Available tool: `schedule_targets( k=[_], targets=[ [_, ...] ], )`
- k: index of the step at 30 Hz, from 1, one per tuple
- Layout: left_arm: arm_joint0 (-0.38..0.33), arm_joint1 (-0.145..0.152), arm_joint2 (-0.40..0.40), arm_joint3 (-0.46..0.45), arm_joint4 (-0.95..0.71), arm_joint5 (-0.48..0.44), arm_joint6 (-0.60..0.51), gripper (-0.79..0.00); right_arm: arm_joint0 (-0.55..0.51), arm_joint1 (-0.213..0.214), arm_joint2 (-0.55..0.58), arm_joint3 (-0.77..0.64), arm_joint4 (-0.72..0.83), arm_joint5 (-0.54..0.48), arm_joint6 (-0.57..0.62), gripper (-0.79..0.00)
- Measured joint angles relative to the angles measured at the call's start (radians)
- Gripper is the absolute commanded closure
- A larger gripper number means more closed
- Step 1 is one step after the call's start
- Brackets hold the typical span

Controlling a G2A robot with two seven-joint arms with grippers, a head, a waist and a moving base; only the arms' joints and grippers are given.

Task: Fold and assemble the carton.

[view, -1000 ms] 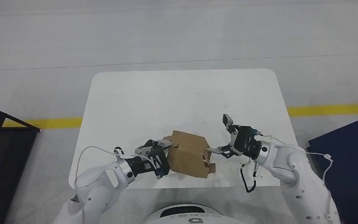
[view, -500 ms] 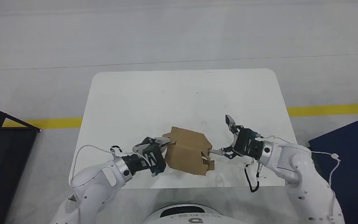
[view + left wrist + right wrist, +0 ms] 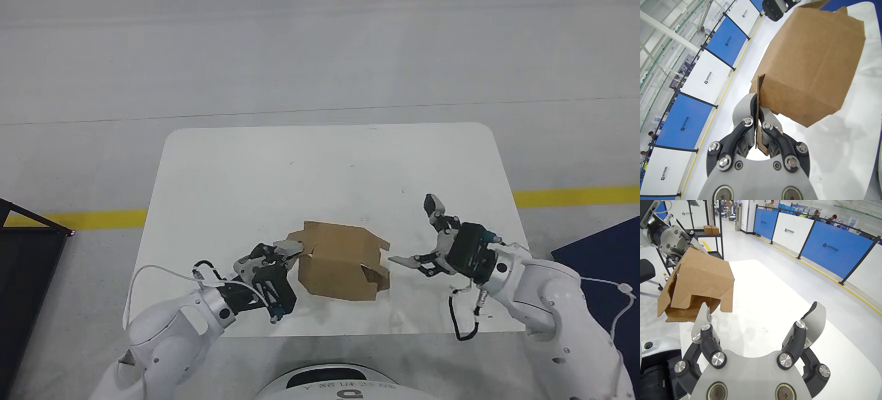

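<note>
Your left gripper (image 3: 757,111) pinches the carton (image 3: 340,265) at lower centre; your spread right gripper (image 3: 414,235) faces its open end from the right.

The white left arm (image 3: 175,330) is trailing a white cable (image 3: 150,272), the right arm (image 3: 540,295) a black cable (image 3: 452,322); left gripper (image 3: 757,102) and right gripper (image 3: 761,308) are showing silver plates, black links.

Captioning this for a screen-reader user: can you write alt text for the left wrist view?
The left gripper has its jaws shut on a flap of the brown cardboard carton, which tilts away over the white table. Blue and white barrier panels line the floor behind.
</note>
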Motion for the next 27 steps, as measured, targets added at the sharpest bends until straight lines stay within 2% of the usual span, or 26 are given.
schedule_targets(
  k=[5,18,27],
  targets=[
    [-0.002,0.003,0.009,0.001,0.010,-0.032,0.002,0.000,-0.007,0.002,0.006,-0.010,-0.008,0.012,0.018,-0.785],
    [-0.025,0.008,0.042,-0.004,0.016,-0.069,-0.021,0.000,0.056,0.008,-0.124,-0.057,-0.149,0.011,0.126,-0.785],
    [-0.038,0.011,0.042,0.000,-0.011,-0.090,-0.045,0.000,0.057,0.019,-0.147,-0.085,-0.238,-0.050,0.107,-0.785]
  ],
)
